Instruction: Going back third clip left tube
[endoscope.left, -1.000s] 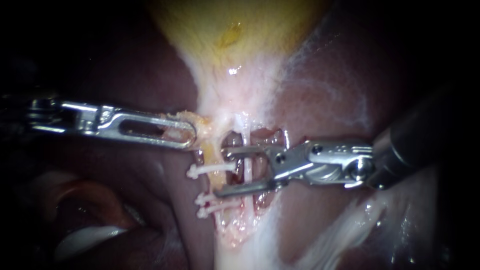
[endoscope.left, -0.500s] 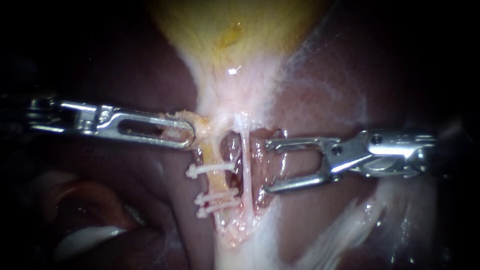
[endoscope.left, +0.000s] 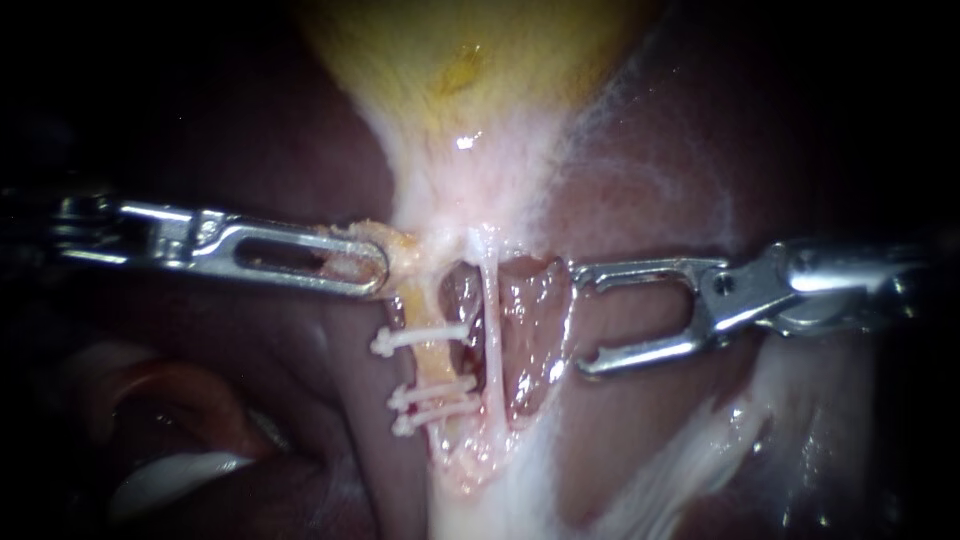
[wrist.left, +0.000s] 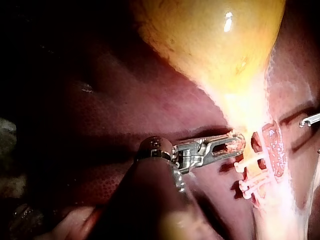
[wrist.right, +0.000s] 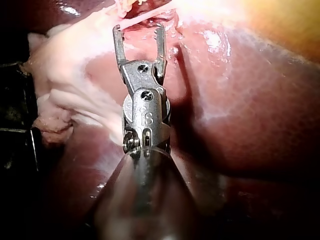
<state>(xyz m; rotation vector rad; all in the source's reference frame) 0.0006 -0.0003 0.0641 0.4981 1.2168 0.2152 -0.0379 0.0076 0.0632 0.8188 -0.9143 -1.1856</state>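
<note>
Clips (endoscope.left: 435, 392), three, cross the left tube (endoscope.left: 432, 362). Right instrument (endoscope.left: 586, 318), jaws spread and empty, hangs near, to its right; left instrument (endoscope.left: 372, 262) pinches yellowish tissue (endoscope.left: 402, 248).

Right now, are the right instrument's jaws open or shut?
Open. The right instrument shows a wide gap between its jaws, with nothing in it, in both endoscope and wrist views.
</note>
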